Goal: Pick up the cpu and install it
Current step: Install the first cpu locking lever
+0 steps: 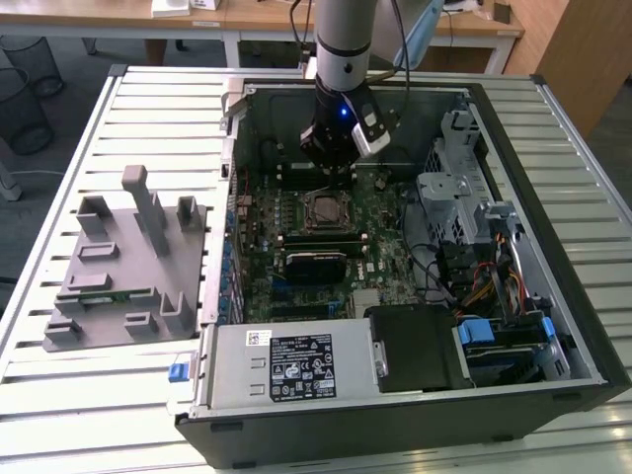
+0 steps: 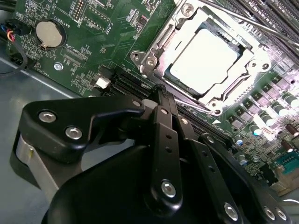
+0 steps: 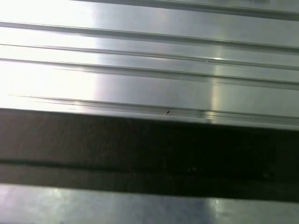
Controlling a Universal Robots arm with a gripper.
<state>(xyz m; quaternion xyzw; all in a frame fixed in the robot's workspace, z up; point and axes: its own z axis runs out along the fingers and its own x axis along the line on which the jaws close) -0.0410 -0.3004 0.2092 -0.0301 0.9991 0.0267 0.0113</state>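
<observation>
The shiny cpu (image 2: 205,58) sits flat in the socket (image 2: 224,100) in the middle of the green motherboard (image 2: 88,42). The gripper (image 1: 331,170) hangs just above it, pinched closed and holding nothing.

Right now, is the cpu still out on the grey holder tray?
No. In the second wrist view the cpu lies inside the socket frame on the motherboard, its shiny silver top facing up.
</observation>
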